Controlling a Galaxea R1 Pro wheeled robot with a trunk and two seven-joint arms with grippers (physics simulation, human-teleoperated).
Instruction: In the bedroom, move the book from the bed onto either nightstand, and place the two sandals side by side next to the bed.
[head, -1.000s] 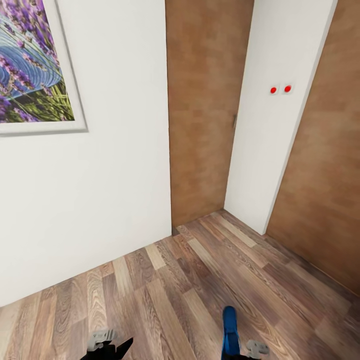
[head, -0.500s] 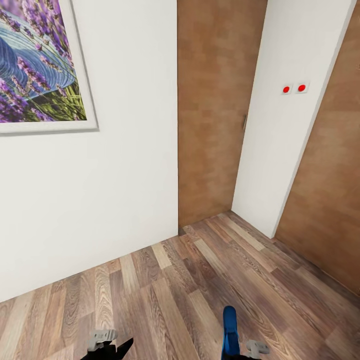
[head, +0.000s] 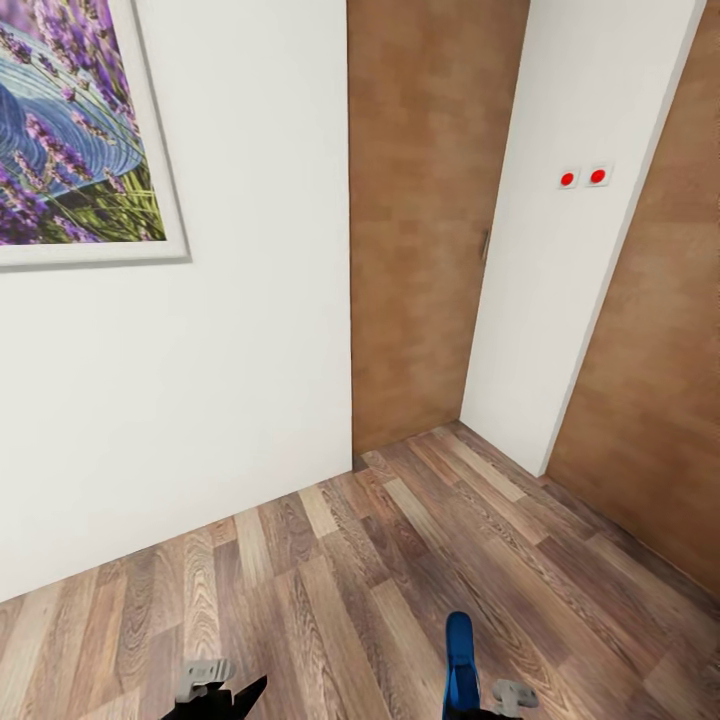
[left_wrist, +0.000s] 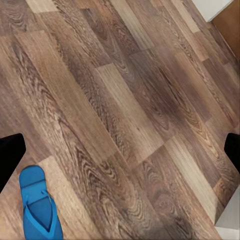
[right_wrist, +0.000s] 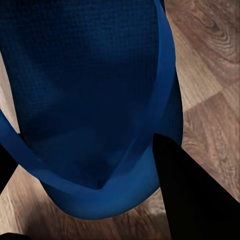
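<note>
The right gripper (head: 480, 700) is clamped on a blue sandal (head: 459, 660), which sticks up and forward out of it, heel end away from the robot. In the right wrist view the sandal (right_wrist: 95, 100) sits right against the camera, its strap curving down to a point, with one dark finger (right_wrist: 192, 195) pressed at its edge and the other finger just showing at the opposite side.

The left gripper (head: 215, 690) hangs over the wooden floor (head: 330, 580) with nothing between its fingers; they stand wide apart, one fingertip (left_wrist: 10, 155) at each edge of the left wrist view and bare planks between them. Below and just beside that gripper, the second sandal (left_wrist: 39, 205) lies flat on the floor, strap side up, untouched.

Ahead of both grippers the floor runs to a corner. A white wall (head: 240, 380) stands ahead of the left gripper, and a framed picture (head: 75, 130) of purple flowers hangs high on it. Ahead of the right gripper there is a brown wooden panel (head: 420, 220), then a white wall section (head: 570, 280) bearing two small red dots (head: 582, 178), and more brown panelling (head: 650, 370) further to the right.
</note>
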